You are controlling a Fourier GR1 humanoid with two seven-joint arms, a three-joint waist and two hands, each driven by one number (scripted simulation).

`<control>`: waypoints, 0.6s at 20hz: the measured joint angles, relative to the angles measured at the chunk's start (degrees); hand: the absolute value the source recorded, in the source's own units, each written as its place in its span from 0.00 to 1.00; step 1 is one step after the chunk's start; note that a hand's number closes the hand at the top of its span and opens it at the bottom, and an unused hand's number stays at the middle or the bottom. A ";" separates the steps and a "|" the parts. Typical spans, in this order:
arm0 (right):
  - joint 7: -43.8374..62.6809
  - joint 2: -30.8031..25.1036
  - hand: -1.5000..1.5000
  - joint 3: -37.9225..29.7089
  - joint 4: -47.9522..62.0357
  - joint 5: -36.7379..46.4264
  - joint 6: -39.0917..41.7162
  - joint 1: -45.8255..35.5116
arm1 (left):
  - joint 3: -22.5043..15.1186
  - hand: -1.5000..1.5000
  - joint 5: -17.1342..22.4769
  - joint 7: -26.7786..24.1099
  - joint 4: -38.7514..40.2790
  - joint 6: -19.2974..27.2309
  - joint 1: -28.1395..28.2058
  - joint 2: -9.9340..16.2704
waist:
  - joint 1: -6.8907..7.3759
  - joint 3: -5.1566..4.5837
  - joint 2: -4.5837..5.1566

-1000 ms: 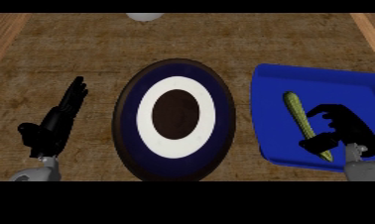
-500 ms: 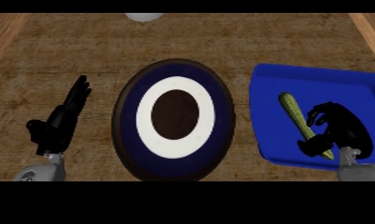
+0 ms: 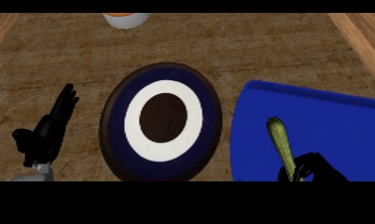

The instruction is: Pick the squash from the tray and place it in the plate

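View has tilted up slightly; right hand [image 3: 311, 168] seemingly grips squash [image 3: 281, 144] beside plate [image 3: 162, 120].

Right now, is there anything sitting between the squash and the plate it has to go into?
Nothing visible. The squash lies in the blue tray, the right hand at its near end, and the plate sits directly beside the tray.

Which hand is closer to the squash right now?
Right. The right hand is on the blue tray, curled round the lower end of the squash. The left hand rests open on the counter, across the plate from it.
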 measured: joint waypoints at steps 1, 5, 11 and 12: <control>-0.18 0.61 1.00 2.14 -1.95 2.47 -2.03 2.92 | 0.06 0.50 0.02 0.18 -0.11 0.18 -0.02 -0.09 | -0.12 0.02 0.02; -1.08 2.40 1.00 10.37 -8.94 12.76 -10.40 14.39 | 0.45 0.50 0.50 -0.31 -0.19 -0.33 0.88 0.12 | 0.08 0.05 0.18; -2.51 4.63 1.00 21.29 -17.65 30.05 -21.42 28.58 | 0.24 0.50 0.52 0.14 -1.26 -0.43 0.91 0.08 | 0.51 0.04 0.37; -2.92 4.91 1.00 22.81 -19.09 32.91 -22.88 30.64 | 0.23 0.50 0.58 0.57 -1.34 -0.51 0.68 0.17 | 0.66 0.05 0.43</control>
